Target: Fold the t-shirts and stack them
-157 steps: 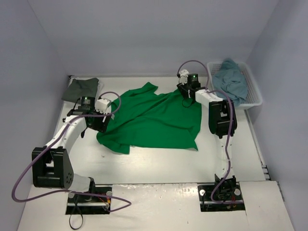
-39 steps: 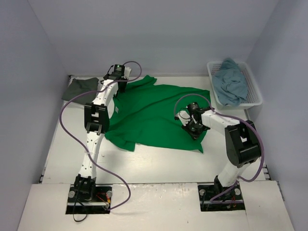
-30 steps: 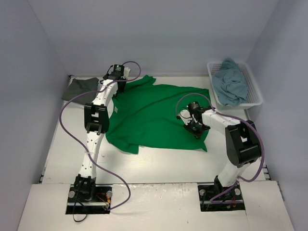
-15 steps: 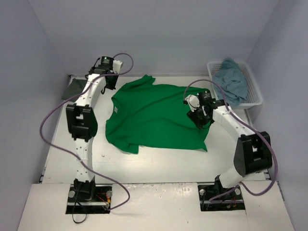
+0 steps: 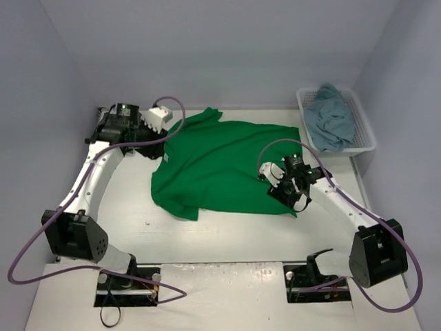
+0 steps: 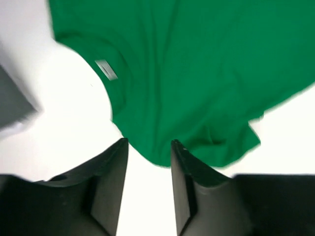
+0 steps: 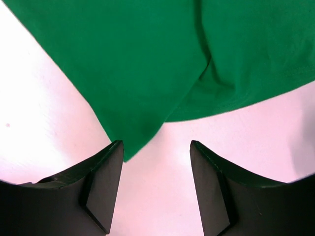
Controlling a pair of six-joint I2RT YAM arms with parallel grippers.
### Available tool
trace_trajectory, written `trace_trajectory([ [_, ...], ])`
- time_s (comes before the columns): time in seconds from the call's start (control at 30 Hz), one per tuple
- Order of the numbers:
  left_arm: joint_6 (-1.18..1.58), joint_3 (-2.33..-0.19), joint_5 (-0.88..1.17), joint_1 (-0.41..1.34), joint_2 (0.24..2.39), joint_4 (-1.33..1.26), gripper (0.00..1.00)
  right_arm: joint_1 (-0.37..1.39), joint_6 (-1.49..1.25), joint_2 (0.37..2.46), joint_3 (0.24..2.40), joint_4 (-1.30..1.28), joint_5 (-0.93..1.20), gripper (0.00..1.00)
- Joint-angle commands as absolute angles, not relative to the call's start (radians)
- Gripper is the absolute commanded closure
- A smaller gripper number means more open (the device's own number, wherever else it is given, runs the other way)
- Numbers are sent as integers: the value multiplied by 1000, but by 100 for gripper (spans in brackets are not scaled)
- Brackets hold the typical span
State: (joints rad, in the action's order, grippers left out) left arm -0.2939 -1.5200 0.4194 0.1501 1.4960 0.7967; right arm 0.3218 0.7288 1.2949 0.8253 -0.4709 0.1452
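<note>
A bright green t-shirt (image 5: 220, 165) lies spread flat in the middle of the table, collar to the left with its white label (image 6: 105, 69) showing. My left gripper (image 5: 150, 143) hovers open by the collar side, and its fingers (image 6: 147, 147) hold nothing. My right gripper (image 5: 293, 196) hangs open over the shirt's near right corner (image 7: 129, 147), which lies just past one fingertip. A teal-blue t-shirt (image 5: 329, 118) is heaped in the basket. A dark grey t-shirt (image 6: 14, 105) lies at the far left, mostly hidden behind my left arm in the top view.
The white lattice basket (image 5: 365, 134) stands at the back right against the wall. Walls close in the table on the left, back and right. Purple cables loop over both arms.
Both grippers are opening and have let go of the green shirt. The left arm has swung back to the left and nearer. The right gripper has drawn toward the shirt's near right corner.
</note>
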Motion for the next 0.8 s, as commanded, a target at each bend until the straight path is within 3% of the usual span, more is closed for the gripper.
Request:
trace_trajectory([
  [0.0,-365,-1418,468,150,1392,769,64,324,843,1233,807,-476,103,46],
  [0.3,-362,-1194,437,150,1246,704,62,324,971,1213,718,-476,18,46],
  [0.77,-314,-1118,428,150,1216,672,62,324,988,1252,660,-476,64,47],
])
